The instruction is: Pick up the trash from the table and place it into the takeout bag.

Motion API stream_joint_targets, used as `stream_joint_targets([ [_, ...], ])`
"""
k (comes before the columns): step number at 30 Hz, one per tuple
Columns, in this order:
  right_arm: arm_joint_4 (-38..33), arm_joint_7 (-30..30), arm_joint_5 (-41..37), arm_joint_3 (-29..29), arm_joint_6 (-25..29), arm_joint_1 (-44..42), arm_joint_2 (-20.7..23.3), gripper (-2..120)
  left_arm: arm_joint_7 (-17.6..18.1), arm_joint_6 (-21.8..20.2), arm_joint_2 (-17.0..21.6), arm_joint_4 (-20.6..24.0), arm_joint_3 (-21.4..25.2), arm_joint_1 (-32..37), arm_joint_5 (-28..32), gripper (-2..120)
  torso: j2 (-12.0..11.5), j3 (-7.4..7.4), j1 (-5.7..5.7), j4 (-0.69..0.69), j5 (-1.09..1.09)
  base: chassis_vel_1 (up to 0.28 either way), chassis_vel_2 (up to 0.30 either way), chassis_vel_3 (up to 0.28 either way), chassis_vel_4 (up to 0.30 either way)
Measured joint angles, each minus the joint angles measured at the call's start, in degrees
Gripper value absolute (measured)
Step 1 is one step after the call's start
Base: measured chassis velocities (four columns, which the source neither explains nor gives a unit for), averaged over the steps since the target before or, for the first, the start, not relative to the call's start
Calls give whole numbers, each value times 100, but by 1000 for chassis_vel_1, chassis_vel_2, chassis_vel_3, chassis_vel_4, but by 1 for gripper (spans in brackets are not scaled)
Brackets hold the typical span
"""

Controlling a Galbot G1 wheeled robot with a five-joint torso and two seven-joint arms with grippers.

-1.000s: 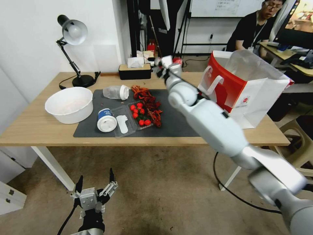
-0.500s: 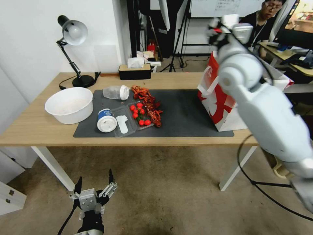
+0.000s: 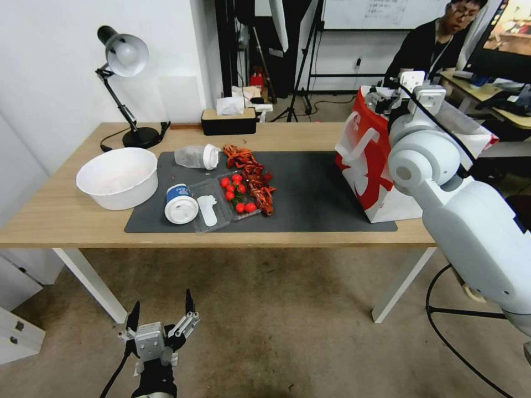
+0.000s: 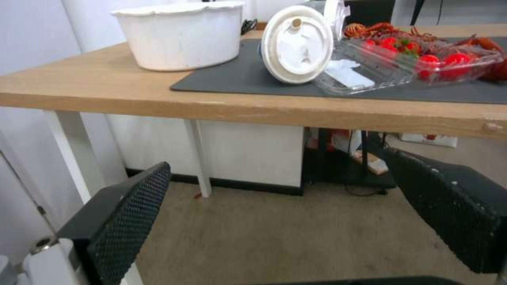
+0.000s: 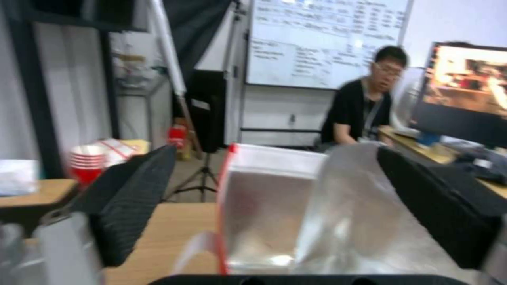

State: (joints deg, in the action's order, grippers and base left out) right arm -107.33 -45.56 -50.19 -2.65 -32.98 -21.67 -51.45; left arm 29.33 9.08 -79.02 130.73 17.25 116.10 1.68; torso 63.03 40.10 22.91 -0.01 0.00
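On the table (image 3: 66, 213), trash lies around the dark mat (image 3: 310, 193): a white bowl (image 3: 117, 177), a clear white-capped container (image 3: 196, 156), a blue-white lidded cup (image 3: 180, 203), a clear tray of cherry tomatoes (image 3: 228, 200) and red shells (image 3: 253, 176). The red and white takeout bag (image 3: 368, 166) stands at the table's right end. My right gripper (image 3: 383, 99) hovers open over its mouth; the plastic-lined bag (image 5: 275, 190) sits just under the empty gripper (image 5: 275, 152). My left gripper (image 3: 160, 323) hangs open in front of the table's front edge, facing the cup (image 4: 298, 43).
A black desk lamp (image 3: 124, 61) and a tissue box (image 3: 228, 119) stand along the table's back edge. A person sits at a desk behind the bag. White table legs (image 3: 91, 279) and bare floor lie in front of me.
My right arm swung from above the back of the mat to the right and rose over the takeout bag. A small red thing seen at its fingers earlier is gone. The left arm stayed put.
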Motion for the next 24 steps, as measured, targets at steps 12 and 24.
stream_joint_targets([
  [12,-665,744,-353,43,590,-307,87,100,-10,15,-18,122,6,115,-52,100,0,0,1,2,-1,0,0,0,0],
  [24,-1975,2212,375,-785,2108,-3164,813,100,-44,57,-3,82,-18,43,-37,100,0,0,0,1,0,0,0,0,0],
])
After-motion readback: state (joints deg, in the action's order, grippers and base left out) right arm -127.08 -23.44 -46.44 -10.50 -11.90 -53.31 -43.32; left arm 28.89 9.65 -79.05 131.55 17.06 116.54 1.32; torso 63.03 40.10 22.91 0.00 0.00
